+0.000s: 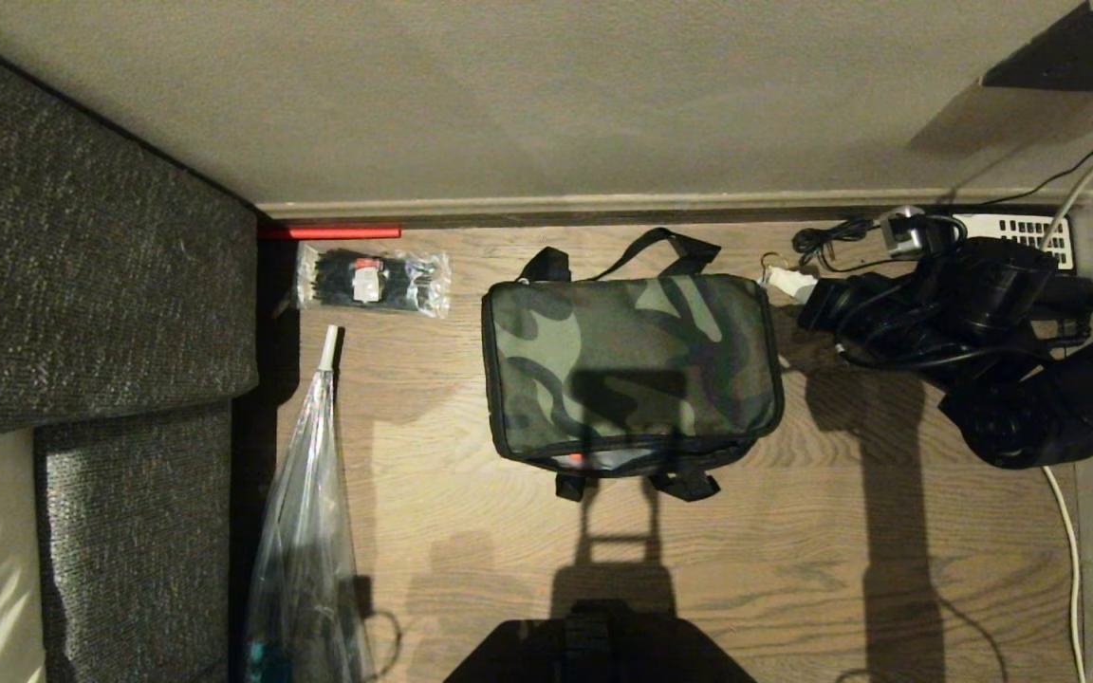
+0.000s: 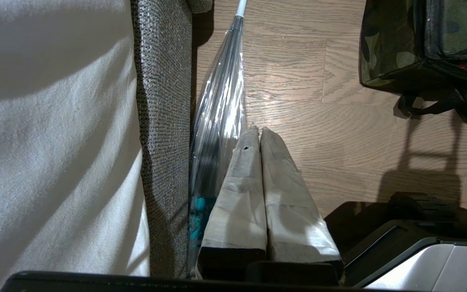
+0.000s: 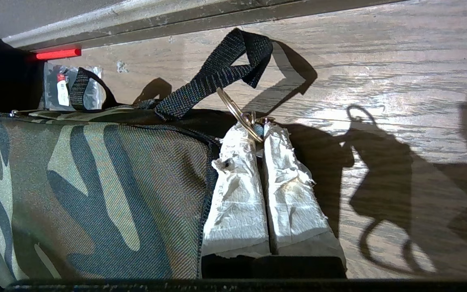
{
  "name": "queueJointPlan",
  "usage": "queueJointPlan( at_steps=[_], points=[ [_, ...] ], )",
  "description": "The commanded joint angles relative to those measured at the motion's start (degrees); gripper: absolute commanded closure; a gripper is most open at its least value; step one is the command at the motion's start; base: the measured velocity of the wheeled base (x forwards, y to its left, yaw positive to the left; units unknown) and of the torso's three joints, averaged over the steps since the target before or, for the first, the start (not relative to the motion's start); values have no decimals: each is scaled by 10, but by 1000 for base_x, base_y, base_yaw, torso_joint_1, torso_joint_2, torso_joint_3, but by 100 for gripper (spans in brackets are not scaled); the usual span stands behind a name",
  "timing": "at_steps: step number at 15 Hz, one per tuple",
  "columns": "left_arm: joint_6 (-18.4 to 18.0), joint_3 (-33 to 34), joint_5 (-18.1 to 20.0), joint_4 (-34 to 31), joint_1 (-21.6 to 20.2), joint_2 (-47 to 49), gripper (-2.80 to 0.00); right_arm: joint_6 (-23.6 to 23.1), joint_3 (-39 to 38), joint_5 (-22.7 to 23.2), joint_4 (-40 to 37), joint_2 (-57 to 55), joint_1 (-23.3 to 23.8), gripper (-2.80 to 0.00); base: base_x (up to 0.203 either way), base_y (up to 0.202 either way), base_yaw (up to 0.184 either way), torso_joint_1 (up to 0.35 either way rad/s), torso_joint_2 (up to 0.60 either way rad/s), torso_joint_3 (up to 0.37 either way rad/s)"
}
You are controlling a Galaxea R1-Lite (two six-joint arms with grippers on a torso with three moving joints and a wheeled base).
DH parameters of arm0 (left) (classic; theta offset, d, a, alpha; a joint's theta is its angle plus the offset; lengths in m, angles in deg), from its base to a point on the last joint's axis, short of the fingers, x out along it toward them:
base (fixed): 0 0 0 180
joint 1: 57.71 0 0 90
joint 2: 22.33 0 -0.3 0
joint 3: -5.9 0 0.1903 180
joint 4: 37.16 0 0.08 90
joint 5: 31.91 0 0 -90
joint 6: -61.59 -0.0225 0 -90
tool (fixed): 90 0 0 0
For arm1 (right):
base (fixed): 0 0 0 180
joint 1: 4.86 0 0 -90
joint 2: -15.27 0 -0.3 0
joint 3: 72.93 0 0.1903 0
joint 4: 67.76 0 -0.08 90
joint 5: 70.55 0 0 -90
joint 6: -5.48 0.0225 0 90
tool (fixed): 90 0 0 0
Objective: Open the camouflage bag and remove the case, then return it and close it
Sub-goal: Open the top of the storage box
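The camouflage bag (image 1: pixel 630 365) lies flat on the wooden floor with its lid down. A sliver of red lining (image 1: pixel 570 462) shows at its near edge. My right gripper (image 3: pixel 260 129) is at the bag's far right corner, beside the black strap (image 3: pixel 221 69). Its white-taped fingers (image 3: pixel 237 190) are shut on a metal ring (image 3: pixel 233 109) on the bag's zipper. The same gripper (image 1: pixel 787 282) shows in the head view at that corner. My left gripper (image 2: pixel 258 130) is parked low by the sofa, shut and empty. The case is hidden.
A grey sofa (image 1: pixel 82 266) fills the left. A folded clear umbrella and a packet of black zip ties (image 1: pixel 373 281) lie beside it. Cables and a white power strip (image 1: pixel 1021 228) sit by the wall at right. My base (image 1: pixel 599 645) is just before the bag.
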Motion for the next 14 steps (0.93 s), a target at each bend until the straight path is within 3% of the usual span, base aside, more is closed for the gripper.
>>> queueJointPlan(
  at_steps=[1,2,11,14],
  points=[
    [0,1,-1,0,0,-1,0,5,-3,2,15,-6,-1,-37,0,0,0,0,0,0],
    [1,2,0,0,0,-1,0,5,-4,2,14,-6,-1,-280,0,0,0,0,0,0],
    [0,1,0,0,0,-1,0,-14,-69,5,24,15,1,-280,0,0,0,0,0,0],
    [0,2,0,0,0,-1,0,-9,-167,24,9,93,1,-280,0,0,0,0,0,0]
  ],
)
